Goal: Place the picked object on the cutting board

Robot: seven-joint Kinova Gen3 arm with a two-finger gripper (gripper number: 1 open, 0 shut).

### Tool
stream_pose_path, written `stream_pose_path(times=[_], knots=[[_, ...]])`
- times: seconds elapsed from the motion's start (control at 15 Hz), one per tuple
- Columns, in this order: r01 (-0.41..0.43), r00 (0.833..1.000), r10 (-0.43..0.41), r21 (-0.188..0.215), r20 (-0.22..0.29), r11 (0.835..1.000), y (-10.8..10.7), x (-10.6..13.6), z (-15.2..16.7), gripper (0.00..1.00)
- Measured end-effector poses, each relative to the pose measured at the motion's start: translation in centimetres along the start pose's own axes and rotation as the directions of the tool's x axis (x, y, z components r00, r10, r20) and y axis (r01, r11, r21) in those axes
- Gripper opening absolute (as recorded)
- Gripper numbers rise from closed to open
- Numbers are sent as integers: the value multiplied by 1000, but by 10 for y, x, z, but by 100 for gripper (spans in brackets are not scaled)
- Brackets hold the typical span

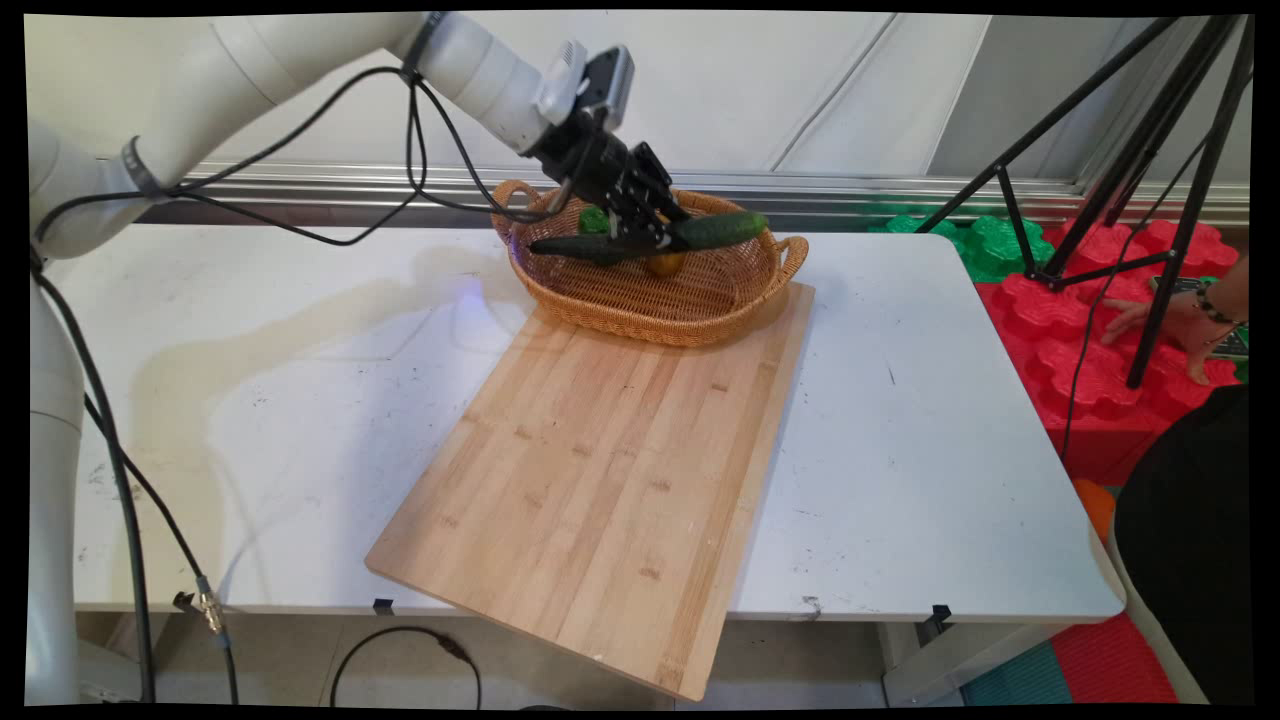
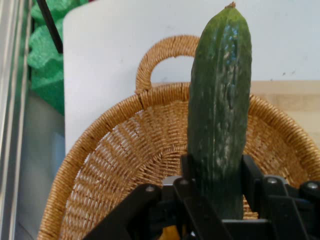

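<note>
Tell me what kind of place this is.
Likely a robotics lab, not a kitchen: a tripod stands on foam floor tiles beside the white table, while the gripper holds a cucumber over a basket.

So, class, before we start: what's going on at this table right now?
A white robot arm's black gripper is shut on a long dark green cucumber, gripping it near its middle and holding it roughly level above a woven wicker basket. The basket sits at the far end of a wooden cutting board on the white table. Under the cucumber, in the basket, lie an orange-yellow item and a green one, too hidden to name.
</note>
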Motion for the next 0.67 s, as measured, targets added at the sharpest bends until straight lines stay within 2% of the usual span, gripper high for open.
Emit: stream_pose_path(times=[0.4, 0.67], knots=[[34, 997, -33, 23, -67, 999, 8, 9, -51, 0], [60, 994, -59, 10, -93, 998, 23, 13, -86, 0]])
